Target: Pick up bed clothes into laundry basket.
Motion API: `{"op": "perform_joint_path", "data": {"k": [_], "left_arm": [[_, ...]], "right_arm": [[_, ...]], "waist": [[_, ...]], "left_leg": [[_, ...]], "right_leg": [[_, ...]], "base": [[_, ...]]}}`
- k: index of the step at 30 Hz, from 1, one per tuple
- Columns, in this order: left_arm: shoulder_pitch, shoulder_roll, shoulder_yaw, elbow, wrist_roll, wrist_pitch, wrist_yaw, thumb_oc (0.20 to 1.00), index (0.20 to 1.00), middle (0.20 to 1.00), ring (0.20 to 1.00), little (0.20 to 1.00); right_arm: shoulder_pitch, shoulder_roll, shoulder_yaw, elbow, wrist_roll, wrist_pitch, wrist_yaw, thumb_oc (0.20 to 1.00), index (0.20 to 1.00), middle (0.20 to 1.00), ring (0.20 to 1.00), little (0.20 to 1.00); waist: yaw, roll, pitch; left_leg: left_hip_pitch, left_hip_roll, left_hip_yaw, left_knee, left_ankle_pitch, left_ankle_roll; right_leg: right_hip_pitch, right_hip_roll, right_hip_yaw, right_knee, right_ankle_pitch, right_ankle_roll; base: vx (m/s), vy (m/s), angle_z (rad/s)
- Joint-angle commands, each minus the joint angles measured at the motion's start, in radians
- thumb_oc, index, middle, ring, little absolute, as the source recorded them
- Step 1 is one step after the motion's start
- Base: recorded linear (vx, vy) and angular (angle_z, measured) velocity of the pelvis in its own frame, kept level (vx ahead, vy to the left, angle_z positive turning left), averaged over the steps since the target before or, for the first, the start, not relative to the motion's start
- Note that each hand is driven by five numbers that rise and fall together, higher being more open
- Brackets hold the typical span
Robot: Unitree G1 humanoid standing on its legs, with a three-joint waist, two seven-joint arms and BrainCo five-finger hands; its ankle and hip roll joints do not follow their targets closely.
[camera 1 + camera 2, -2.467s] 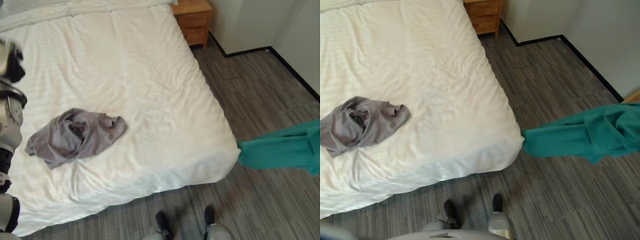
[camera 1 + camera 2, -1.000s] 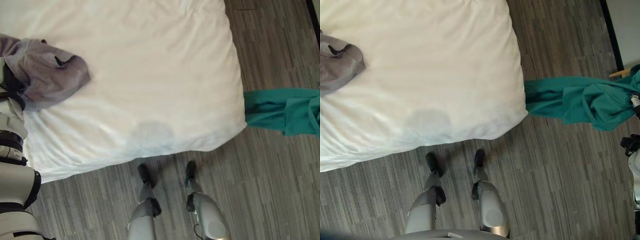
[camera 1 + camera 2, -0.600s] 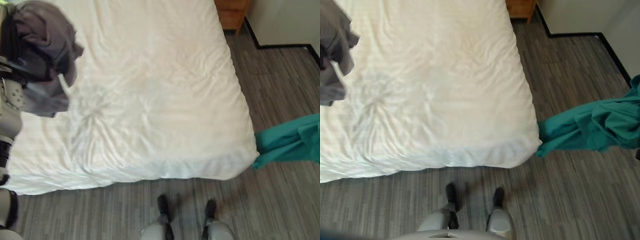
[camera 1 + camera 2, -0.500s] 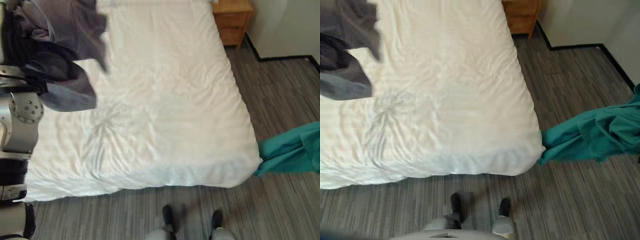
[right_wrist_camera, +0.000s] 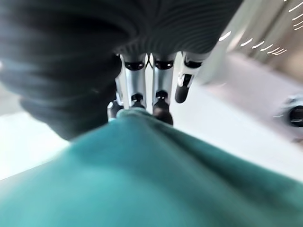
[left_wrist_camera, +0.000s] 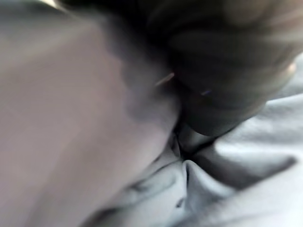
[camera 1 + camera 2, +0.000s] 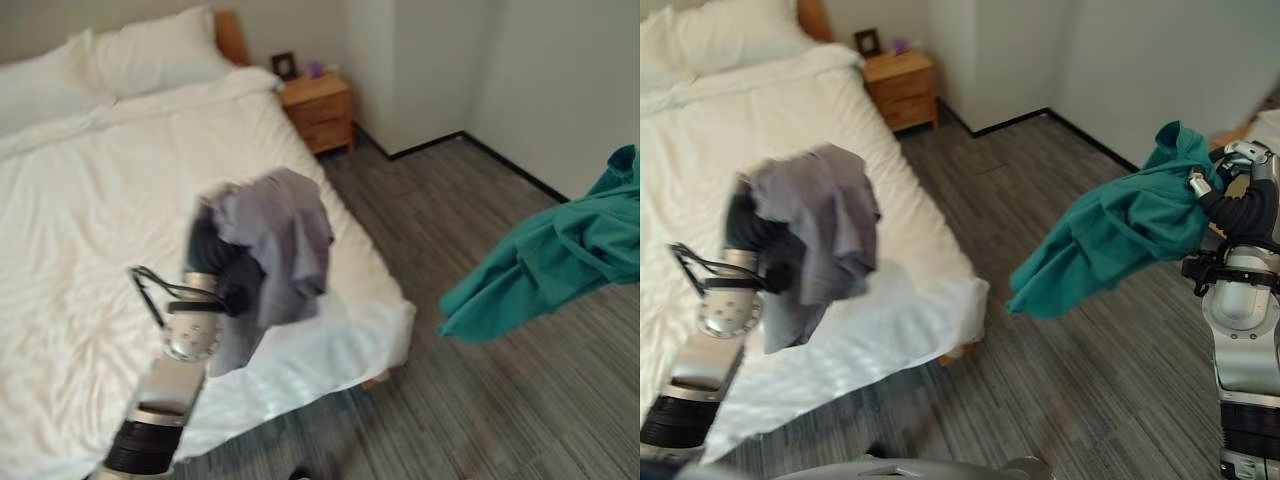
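Observation:
A grey garment (image 7: 820, 225) hangs in the air over the bed's near corner, draped over my left hand (image 7: 743, 228); the hand's dark cover and silver wrist show under the cloth. In the left wrist view, grey cloth (image 6: 222, 161) lies right against the camera. My right hand (image 7: 1237, 160) is raised at the far right, shut on a teal garment (image 7: 1120, 230) that hangs down to its left above the floor. The right wrist view has its fingers (image 5: 137, 87) curled into the teal cloth (image 5: 156, 179).
The white bed (image 7: 90, 200) takes up the left, with pillows (image 7: 150, 50) at its head. A wooden nightstand (image 7: 318, 105) stands by the far corner against the wall. Grey plank floor (image 7: 1040, 380) runs to the right of the bed.
The camera has swung up and round. The grey garment has left the bed and moved right on my left hand. The teal garment now hangs higher from my right hand.

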Motion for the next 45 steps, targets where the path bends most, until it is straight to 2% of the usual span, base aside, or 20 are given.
{"op": "perform_joint_path", "data": {"k": [1,5,7,8,9,12,13,15,19,22,24,26,27,28,30,33,36,38,41,45], "left_arm": [[-0.181,-0.007,0.023,-0.026,-0.094,-0.062,0.006,0.200,0.200,0.200,0.200,0.200],[-0.278,-0.065,-0.044,0.040,-0.138,-0.058,0.039,0.200,0.200,0.200,0.200,0.200],[-0.284,-0.066,-0.042,0.044,-0.139,-0.060,0.040,0.200,0.200,0.200,0.200,0.200],[-0.301,-0.076,-0.059,0.069,-0.148,-0.067,0.054,0.200,0.200,0.200,0.200,0.200],[-0.313,-0.078,-0.084,0.076,-0.136,-0.068,0.052,0.200,0.200,0.200,0.200,0.200],[-0.323,-0.083,-0.095,0.080,-0.122,-0.063,0.053,0.200,0.200,0.200,0.200,0.200],[-0.330,-0.094,-0.107,0.092,-0.114,-0.056,0.056,0.200,0.200,0.200,0.200,0.200],[-0.338,-0.091,-0.112,0.100,-0.108,-0.048,0.064,0.200,0.200,0.200,0.200,0.200],[-0.351,-0.090,-0.120,0.117,-0.104,-0.039,0.080,0.200,0.200,0.200,0.200,0.200],[-0.364,-0.080,-0.130,0.150,-0.123,-0.024,0.092,0.200,0.200,0.200,0.200,0.200],[-0.381,-0.053,-0.149,0.150,-0.138,-0.018,0.099,0.200,0.200,0.200,0.200,0.200],[-0.425,-0.026,-0.161,0.179,-0.142,0.004,0.118,0.200,0.200,0.200,0.200,0.200],[-0.425,-0.026,-0.160,0.180,-0.142,0.004,0.118,0.200,0.200,0.200,0.200,0.200],[-0.462,-0.028,-0.178,0.197,-0.123,0.015,0.127,0.200,0.200,0.200,0.200,0.200],[-0.500,-0.035,-0.190,0.212,-0.113,0.017,0.135,0.200,0.200,0.200,0.200,0.200],[-0.523,-0.056,-0.207,0.199,-0.093,0.014,0.119,0.200,0.200,0.200,0.200,0.200],[-0.504,-0.074,-0.218,0.192,-0.073,0.012,0.098,0.200,0.200,0.200,0.200,0.200],[-0.482,-0.097,-0.223,0.201,-0.065,0.010,0.076,0.200,0.200,0.200,0.200,0.200],[-0.444,-0.103,-0.210,0.202,-0.061,0.004,0.057,0.200,0.200,0.200,0.200,0.200],[-0.427,-0.115,-0.222,0.210,-0.061,0.000,0.045,0.200,0.200,0.200,0.200,0.200]], "right_arm": [[-0.133,-0.065,-0.010,-0.057,0.000,-0.033,-0.015,0.200,0.200,0.200,0.200,0.200],[-0.257,-0.121,0.111,-0.029,-0.003,-0.015,-0.036,0.200,0.200,0.200,0.200,0.200],[-0.264,-0.123,0.114,-0.026,-0.003,-0.014,-0.037,0.200,0.200,0.200,0.200,0.200],[-0.285,-0.146,0.142,-0.011,-0.022,0.003,-0.043,0.200,0.200,0.200,0.200,0.200],[-0.315,-0.168,0.162,0.011,-0.043,0.012,-0.053,0.200,0.200,0.200,0.200,0.200],[-0.357,-0.183,0.188,0.032,-0.043,0.013,-0.064,0.200,0.200,0.200,0.200,0.200],[-0.388,-0.191,0.217,0.061,-0.041,0.026,-0.074,0.200,0.200,0.200,0.200,0.200],[-0.442,-0.198,0.268,0.085,-0.048,0.037,-0.075,0.200,0.200,0.200,0.200,0.200],[-0.540,-0.208,0.362,0.143,-0.036,0.049,-0.076,0.200,0.200,0.200,0.200,0.200],[-0.640,-0.207,0.483,0.211,-0.037,0.062,-0.052,0.200,0.200,0.200,0.200,0.200],[-0.661,-0.198,0.508,0.214,-0.052,0.070,-0.047,0.200,0.200,0.200,0.200,0.200],[-0.714,-0.186,0.539,0.240,-0.088,0.095,-0.049,0.200,0.200,0.200,0.200,0.200],[-0.715,-0.186,0.539,0.240,-0.088,0.095,-0.049,0.200,0.200,0.200,0.200,0.200],[-0.736,-0.193,0.534,0.233,-0.108,0.105,-0.052,0.200,0.200,0.200,0.200,0.200],[-0.754,-0.200,0.524,0.226,-0.118,0.107,-0.059,0.200,0.200,0.200,0.200,0.200],[-0.731,-0.239,0.482,0.222,-0.110,0.112,-0.066,0.200,0.200,0.200,0.200,0.200],[-0.649,-0.270,0.417,0.214,-0.096,0.112,-0.061,0.200,0.200,0.200,0.200,0.200],[-0.601,-0.319,0.385,0.230,-0.096,0.122,-0.060,0.200,0.200,0.200,0.200,0.200],[-0.566,-0.359,0.353,0.267,-0.120,0.144,-0.057,0.200,0.200,0.200,0.200,0.200],[-0.578,-0.408,0.370,0.315,-0.139,0.154,-0.041,0.200,0.200,0.200,0.200,0.200]], "waist": [[0.001,-0.014,-0.004],[0.001,0.007,0.046],[0.003,0.013,0.051],[0.036,-0.006,0.084],[0.056,-0.036,0.096],[0.066,-0.043,0.098],[0.075,-0.044,0.107],[0.095,-0.027,0.106],[0.143,0.000,0.103],[0.174,0.005,0.085],[0.189,-0.030,0.080],[0.196,-0.057,0.079],[0.196,-0.058,0.079],[0.159,-0.048,0.090],[0.118,-0.015,0.105],[0.056,0.015,0.126],[0.002,0.005,0.131],[-0.041,-0.017,0.135],[-0.056,-0.016,0.129],[-0.062,-0.050,0.101]], "left_leg": [[0.024,-0.020,0.033,-0.154,0.074,-0.104],[0.028,0.078,-0.025,-0.002,0.141,-0.157],[0.023,0.090,-0.026,0.013,0.136,-0.158],[-0.065,0.021,-0.203,0.142,0.107,-0.116],[-0.137,-0.100,-0.342,0.181,-0.001,-0.067],[-0.176,-0.156,-0.345,0.188,-0.037,-0.044],[-0.249,-0.211,-0.321,0.196,-0.067,-0.028],[-0.297,-0.253,-0.285,0.144,-0.041,-0.018],[-0.321,-0.244,-0.179,0.029,0.033,-0.030],[-0.266,-0.253,-0.139,-0.085,0.039,0.021],[-0.245,-0.278,-0.145,-0.105,0.025,0.052],[-0.184,-0.296,-0.111,-0.127,-0.005,0.094],[-0.184,-0.297,-0.110,-0.127,-0.004,0.094],[-0.135,-0.295,-0.125,-0.135,-0.026,0.101],[-0.081,-0.277,-0.151,-0.148,-0.054,0.093],[-0.024,-0.280,-0.224,-0.171,-0.086,0.066],[0.005,-0.287,-0.288,-0.173,-0.109,0.038],[0.060,-0.277,-0.335,-0.173,-0.152,-0.008],[0.130,-0.230,-0.342,-0.173,-0.193,-0.052],[0.208,-0.225,-0.393,-0.108,-0.277,-0.063]], "right_leg": [[0.145,-0.006,-0.018,-0.178,0.043,0.105],[0.155,0.108,0.109,-0.285,-0.024,0.061],[0.154,0.116,0.111,-0.285,-0.025,0.055],[0.152,0.137,0.175,-0.294,-0.032,0.031],[0.149,0.147,0.270,-0.294,-0.035,0.025],[0.146,0.152,0.326,-0.294,-0.035,0.026],[0.167,0.166,0.370,-0.294,-0.051,0.018],[0.181,0.206,0.419,-0.294,-0.066,0.015],[0.243,0.256,0.470,-0.294,-0.115,0.007],[0.314,0.289,0.478,-0.293,-0.144,0.012],[0.313,0.270,0.465,-0.200,-0.130,0.043],[0.235,0.219,0.414,0.029,-0.028,0.145],[0.234,0.219,0.415,0.030,-0.029,0.145],[0.140,0.199,0.390,0.214,0.095,0.145],[0.025,0.140,0.353,0.306,0.100,0.145],[-0.071,0.051,0.332,0.214,0.032,0.127],[-0.081,0.047,0.320,0.044,0.011,0.103],[-0.162,0.008,0.344,-0.196,0.114,0.134],[-0.229,-0.046,0.273,-0.276,0.196,0.145],[-0.171,-0.047,0.290,-0.277,0.231,0.145]], "base": [[-0.08,-0.246,-0.82],[-0.01,-0.335,-1.35],[0.06,-0.265,-1.28],[0.23,-0.514,-1.44],[0.22,-0.499,-1.62],[0.25,-0.217,-1.37],[0.29,-0.178,-0.83],[0.27,-0.149,-0.59],[0.41,-0.105,-1.43],[0.52,-0.097,-0.89],[0.41,-0.107,-0.49],[0.30,-0.105,-0.49],[0.39,-0.163,-0.16],[0.19,-0.078,-0.02],[0.35,-0.050,0.78],[0.42,-0.065,0.93],[0.32,-0.226,1.52],[0.45,-0.368,0.96],[0.45,-0.388,0.89],[0.44,-0.325,0.11]]}}
